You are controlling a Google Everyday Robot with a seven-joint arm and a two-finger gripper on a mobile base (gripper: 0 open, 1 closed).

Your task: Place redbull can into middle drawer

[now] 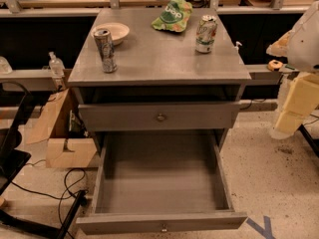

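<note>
The redbull can [105, 50] stands upright on the front left of the grey cabinet top [159, 59]. It is slim and silver-grey with dark markings. The middle drawer [159, 178] is pulled wide open below, and its flat grey bottom is bare. Its low front panel with a small knob [163, 227] is at the bottom of the view. My gripper [293, 111] hangs at the right edge of the view, beside the cabinet. It is far from the can and holds nothing that I can see.
A green-and-white soda can [206, 33], a green chip bag [173, 15] and a pale bowl [112, 32] also sit on the cabinet top. The upper drawer [159, 116] is shut. A cardboard box [62, 133] and cables [60, 188] lie on the floor at the left.
</note>
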